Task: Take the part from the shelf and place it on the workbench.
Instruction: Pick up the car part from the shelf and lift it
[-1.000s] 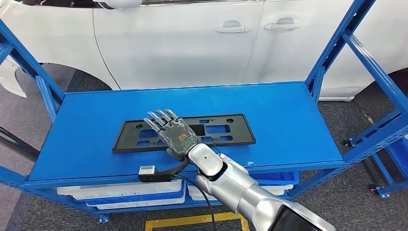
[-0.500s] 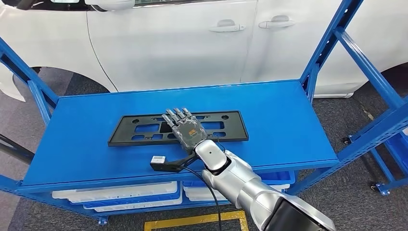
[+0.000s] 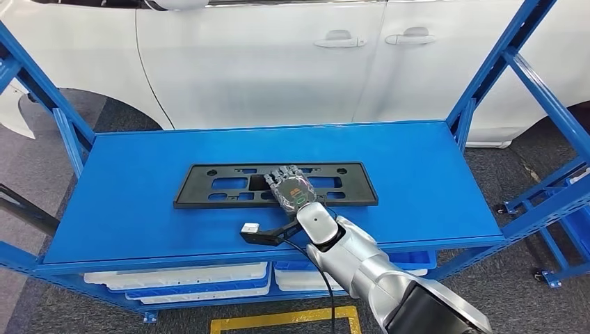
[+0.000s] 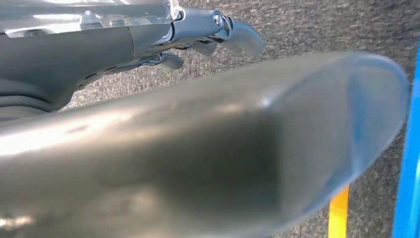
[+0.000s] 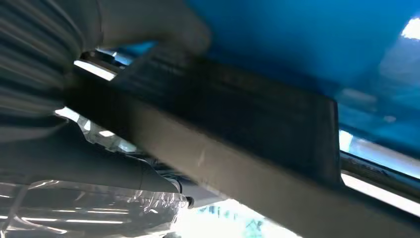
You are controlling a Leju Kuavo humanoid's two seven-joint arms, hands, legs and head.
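On the blue shelf (image 3: 139,202), near the middle of its top level, lies the part (image 3: 222,186): a long, flat black frame with rectangular cut-outs, set lengthwise across the shelf and flat on the surface. The right hand (image 3: 291,189) rests on it, toward the part's 3 o'clock half, palm down with the fingers (image 3: 280,175) reaching toward 12 o'clock over the frame. From the head view the fingers lie over the far rail and the middle of the frame; whether they are closed round it cannot be told. The right wrist view, very close and blurred, shows the dark edge of the part (image 5: 237,119) running just beside the hand's (image 5: 148,29) grey cover, with blue shelf surface beyond. The silver right arm (image 3: 362,264) comes in from 5 o'clock, a black cable and a small camera bracket (image 3: 261,233) at its wrist. The left hand (image 4: 213,29) hangs over grey floor, fingers loosely curled and holding nothing. Behind the shelf, at 12 o'clock, stands a white car (image 3: 278,62). White trays (image 3: 174,278) sit on the level below.
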